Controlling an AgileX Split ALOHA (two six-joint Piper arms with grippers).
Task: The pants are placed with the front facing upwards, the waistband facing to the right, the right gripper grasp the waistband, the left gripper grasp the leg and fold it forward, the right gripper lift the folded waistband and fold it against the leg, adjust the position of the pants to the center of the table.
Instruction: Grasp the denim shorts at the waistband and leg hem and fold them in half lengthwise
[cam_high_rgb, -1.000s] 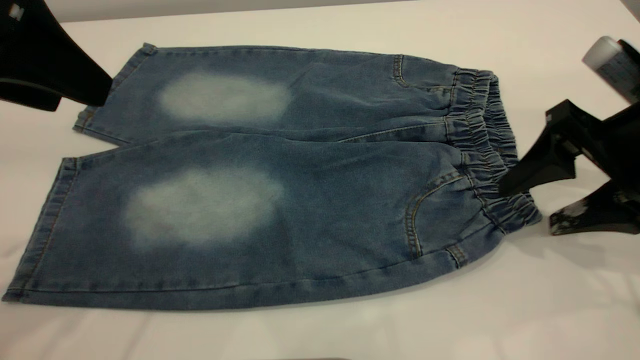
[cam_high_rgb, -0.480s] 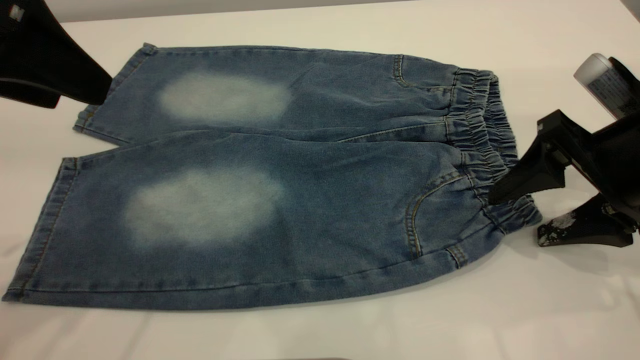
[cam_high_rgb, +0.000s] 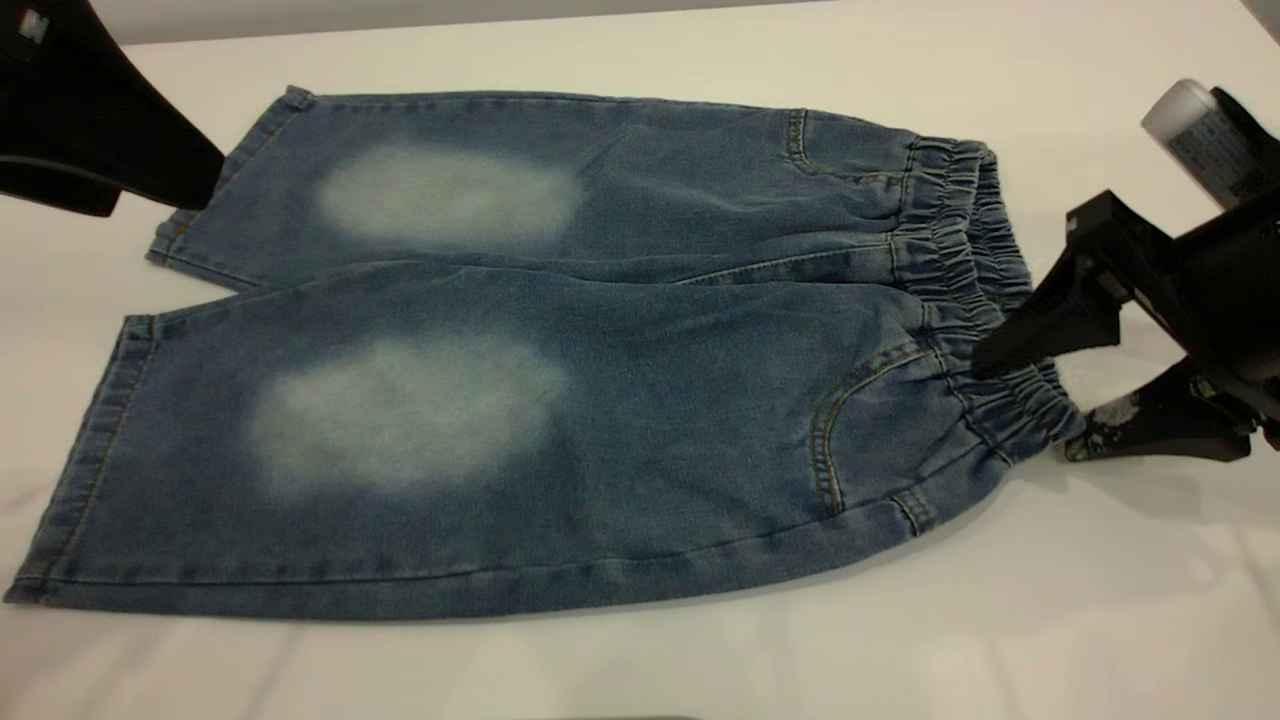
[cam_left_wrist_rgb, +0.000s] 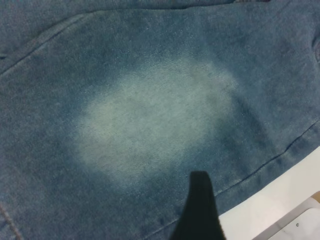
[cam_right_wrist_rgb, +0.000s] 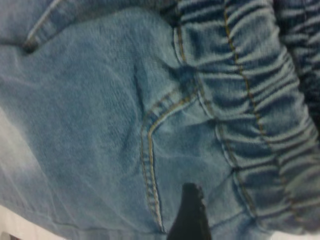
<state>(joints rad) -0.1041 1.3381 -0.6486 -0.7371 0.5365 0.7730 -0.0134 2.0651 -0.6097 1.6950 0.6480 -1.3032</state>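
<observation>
Right, I see the table (cam_high_rgb: 1100, 620) as a broad white surface under everything, and the pants (cam_high_rgb: 560, 350) lie flat across most of it, front up, the two legs pointing to the left of the exterior view with a pale faded patch on each, and the hems toward the left edge. The waistband (cam_high_rgb: 975, 290) sits at the right end of the pants, gathered and dark, running from the far side to the near side. My right gripper (cam_high_rgb: 1020, 400) is at that waistband's near part with its jaws spread wide: the upper finger (cam_high_rgb: 1045, 320) rests over the ruched band, while the lower finger (cam_high_rgb: 1150, 420) lies on the table just beside the band's edge, so nothing is clamped. In the right wrist view I see one dark fingertip (cam_right_wrist_rgb: 190, 215) over the denim near the curved pocket stitching (cam_right_wrist_rgb: 150, 145). My left gripper (cam_high_rgb: 120, 160) hangs at the far left by the far leg's hem, and it stands wide open; its wrist view shows only one dark fingertip (cam_left_wrist_rgb: 200, 210) above a faded patch (cam_left_wrist_rgb: 155, 117)
</observation>
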